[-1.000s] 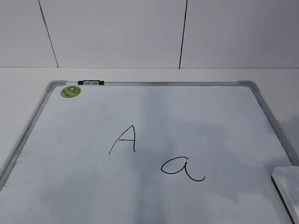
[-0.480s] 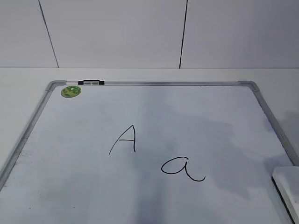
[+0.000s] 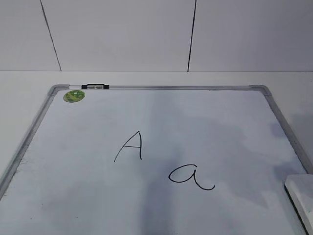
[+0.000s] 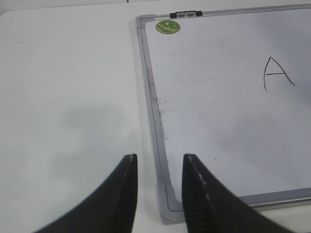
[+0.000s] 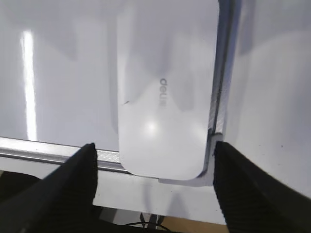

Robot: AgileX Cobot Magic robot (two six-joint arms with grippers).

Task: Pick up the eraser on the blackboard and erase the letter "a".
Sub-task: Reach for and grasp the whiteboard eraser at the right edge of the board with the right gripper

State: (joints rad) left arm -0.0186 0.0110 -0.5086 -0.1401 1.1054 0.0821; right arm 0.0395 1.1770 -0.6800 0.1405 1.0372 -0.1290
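Observation:
The blackboard (image 3: 205, 122) is a white board with a silver frame and a round green sticker (image 3: 74, 96). The cursive letter "a" (image 3: 190, 177) is drawn in its lower middle, right of a capital "A" (image 3: 130, 146). The white eraser (image 3: 302, 195) lies at the board's near right corner, cut off by the frame edge. In the right wrist view the eraser (image 5: 165, 92) lies flat in the corner of the board, and my right gripper (image 5: 154, 167) is open, hovering wide over its near end. My left gripper (image 4: 158, 167) is open over the board's near left corner (image 4: 170, 208).
A small black-and-silver marker clip (image 3: 95, 86) sits on the board's far frame. The white table (image 4: 68, 97) lies left of the board. A white panelled wall (image 3: 122, 34) rises behind. The table's front edge (image 5: 146, 194) shows below the board's corner in the right wrist view.
A faint shadow on the board's right side has shifted slightly; the eraser, the letters and the board have not moved.

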